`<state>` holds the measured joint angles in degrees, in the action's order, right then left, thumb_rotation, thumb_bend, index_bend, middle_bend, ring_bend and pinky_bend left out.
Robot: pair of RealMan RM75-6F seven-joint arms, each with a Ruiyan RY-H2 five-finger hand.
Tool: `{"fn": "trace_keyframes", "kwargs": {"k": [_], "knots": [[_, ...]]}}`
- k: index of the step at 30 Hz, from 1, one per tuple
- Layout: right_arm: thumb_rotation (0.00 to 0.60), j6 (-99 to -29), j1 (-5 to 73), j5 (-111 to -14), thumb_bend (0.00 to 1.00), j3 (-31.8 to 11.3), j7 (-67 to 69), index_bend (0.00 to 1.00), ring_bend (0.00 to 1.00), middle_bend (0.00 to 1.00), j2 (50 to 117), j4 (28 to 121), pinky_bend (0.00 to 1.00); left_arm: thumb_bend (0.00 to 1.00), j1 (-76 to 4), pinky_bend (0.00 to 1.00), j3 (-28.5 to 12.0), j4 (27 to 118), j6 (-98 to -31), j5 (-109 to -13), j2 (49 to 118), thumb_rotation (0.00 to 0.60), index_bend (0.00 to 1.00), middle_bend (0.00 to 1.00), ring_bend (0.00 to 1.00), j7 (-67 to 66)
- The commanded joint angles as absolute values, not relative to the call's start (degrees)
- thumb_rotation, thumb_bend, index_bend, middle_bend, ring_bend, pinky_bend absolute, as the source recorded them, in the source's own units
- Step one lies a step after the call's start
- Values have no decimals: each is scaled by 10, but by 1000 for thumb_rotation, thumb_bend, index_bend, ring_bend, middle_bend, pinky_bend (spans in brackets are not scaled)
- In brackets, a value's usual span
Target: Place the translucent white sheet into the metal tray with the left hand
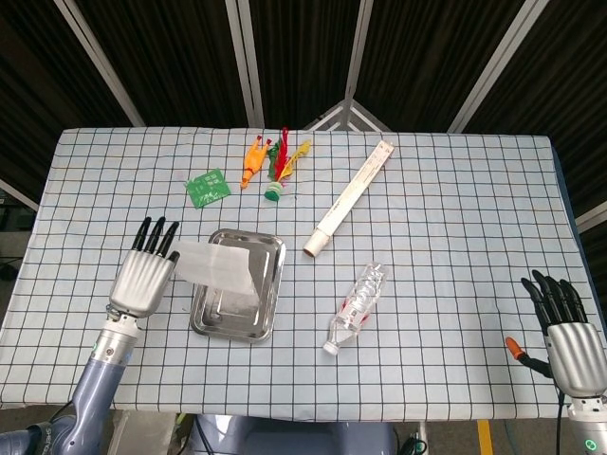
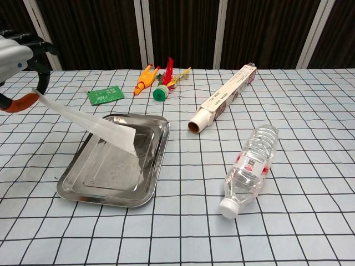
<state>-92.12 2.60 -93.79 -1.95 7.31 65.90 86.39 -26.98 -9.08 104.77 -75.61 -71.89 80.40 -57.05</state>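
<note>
The translucent white sheet (image 1: pixel 216 263) (image 2: pixel 91 124) hangs slanted over the metal tray (image 1: pixel 264 318) (image 2: pixel 105 191). Its lower right edge reaches down into the tray, while its upper left edge stays raised. My left hand (image 1: pixel 144 277) (image 2: pixel 15 66) is just left of the tray and pinches that raised edge between its orange-tipped thumb and fingers. My right hand (image 1: pixel 564 327) rests at the table's front right corner, fingers spread, holding nothing.
A clear plastic bottle (image 1: pixel 359 305) (image 2: pixel 249 164) lies right of the tray. A long foil-roll box (image 1: pixel 351 196) (image 2: pixel 222 98) lies diagonally behind it. At the back are a green card (image 1: pixel 208 186) (image 2: pixel 105 95), an orange toy (image 1: pixel 253 161) and a feathered shuttlecock (image 1: pixel 281 169) (image 2: pixel 163 83).
</note>
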Motion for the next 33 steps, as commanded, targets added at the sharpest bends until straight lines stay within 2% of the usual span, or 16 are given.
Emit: {"fn": "trace_keyframes", "kwargs": {"k": [1, 10, 20, 33], "knots": [[600, -921, 26, -938, 291, -19, 74, 0, 0, 0, 659, 863, 0, 524, -270, 10, -91, 1053, -763, -706, 800, 600, 613, 84, 0, -590], [600, -921, 27, -940, 291, -19, 76, 0, 0, 0, 659, 863, 0, 524, -275, 10, -94, 1075, -773, -684, 792, 600, 613, 85, 0, -610], [600, -921, 26, -938, 291, -19, 77, 0, 0, 0, 657, 864, 0, 524, -283, 10, -58, 1112, -750, -665, 815, 600, 612, 77, 0, -628], [600, -921, 26, -939, 290, -19, 79, 0, 0, 0, 657, 863, 0, 523, -304, 10, -64, 1225, -754, -471, 819, 600, 580, 60, 0, -663]]}}
